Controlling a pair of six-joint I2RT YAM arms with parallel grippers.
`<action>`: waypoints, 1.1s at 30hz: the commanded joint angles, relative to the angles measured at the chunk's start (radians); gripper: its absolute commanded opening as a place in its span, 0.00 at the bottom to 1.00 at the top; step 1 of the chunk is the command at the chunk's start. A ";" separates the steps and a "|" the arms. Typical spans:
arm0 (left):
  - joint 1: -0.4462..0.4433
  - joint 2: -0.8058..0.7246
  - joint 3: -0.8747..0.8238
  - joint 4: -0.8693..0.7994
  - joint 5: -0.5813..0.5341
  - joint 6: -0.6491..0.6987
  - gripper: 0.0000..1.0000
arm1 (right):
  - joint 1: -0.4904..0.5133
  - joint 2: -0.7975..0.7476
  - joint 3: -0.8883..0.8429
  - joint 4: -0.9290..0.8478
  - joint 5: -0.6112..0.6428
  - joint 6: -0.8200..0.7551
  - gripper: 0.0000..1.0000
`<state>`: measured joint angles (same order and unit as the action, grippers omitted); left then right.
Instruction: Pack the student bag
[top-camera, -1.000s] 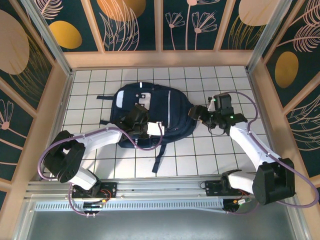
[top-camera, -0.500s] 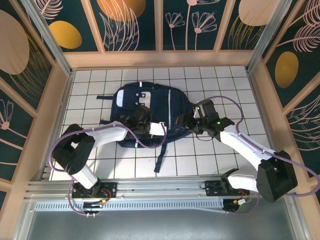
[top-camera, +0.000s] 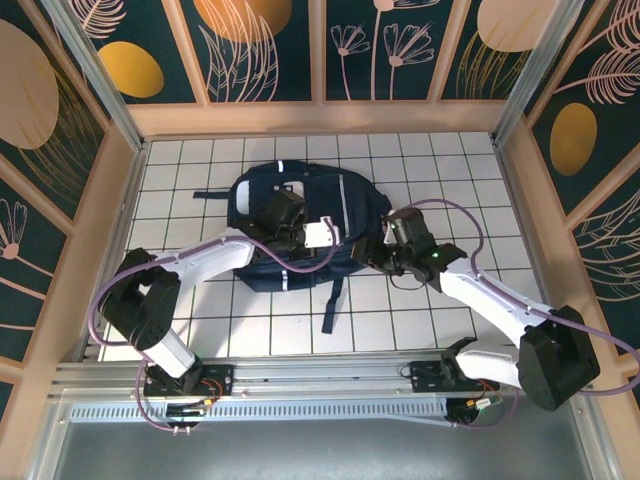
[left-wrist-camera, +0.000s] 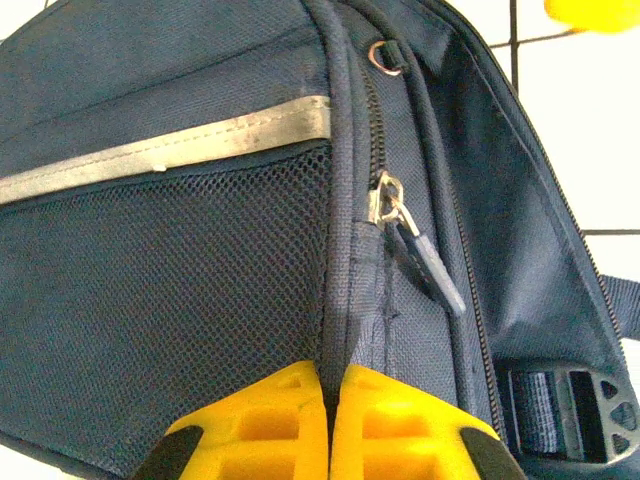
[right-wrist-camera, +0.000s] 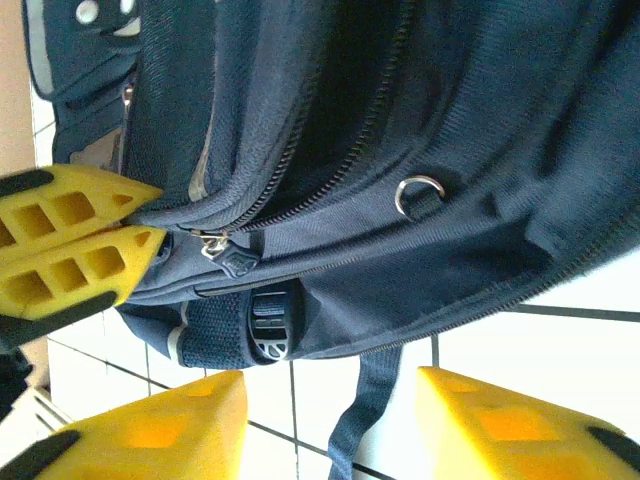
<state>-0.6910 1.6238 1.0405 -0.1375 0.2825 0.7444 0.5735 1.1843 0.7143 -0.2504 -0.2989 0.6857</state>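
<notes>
Along the student bag (top-camera: 300, 215) zipper seam, left gripper (left-wrist-camera: 327, 420) pinches fabric tight; right gripper (right-wrist-camera: 330, 405) gapes half-wide beside it, holding nothing.

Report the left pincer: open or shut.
Shut. The left pincer has its yellow fingers pressed together, with the student bag pinched along its corded seam between them.

White tiled tabletop (top-camera: 180, 330), dark grout grid. Pale wooden rim (top-camera: 320, 118) at 9, 12 and 3 o'clock. Teal wall panels (top-camera: 260, 50) beyond, 12 o'clock: gold discs, line-drawn leaves, flowers. Ribbed metal rail (top-camera: 320, 372) along 6 o'clock edge.
</notes>
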 joint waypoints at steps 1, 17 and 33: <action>-0.005 -0.038 0.047 -0.052 0.126 -0.166 0.00 | 0.042 -0.028 0.048 0.035 0.053 -0.065 0.42; 0.047 0.020 0.122 -0.080 0.388 -0.488 0.00 | 0.360 0.057 0.087 -0.010 0.724 0.107 0.41; 0.059 -0.004 0.084 -0.068 0.390 -0.446 0.00 | 0.474 0.380 0.457 -0.573 1.105 0.498 0.34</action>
<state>-0.6292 1.6413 1.1221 -0.2417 0.5983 0.3008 1.0439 1.5368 1.1152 -0.6167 0.6395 1.0222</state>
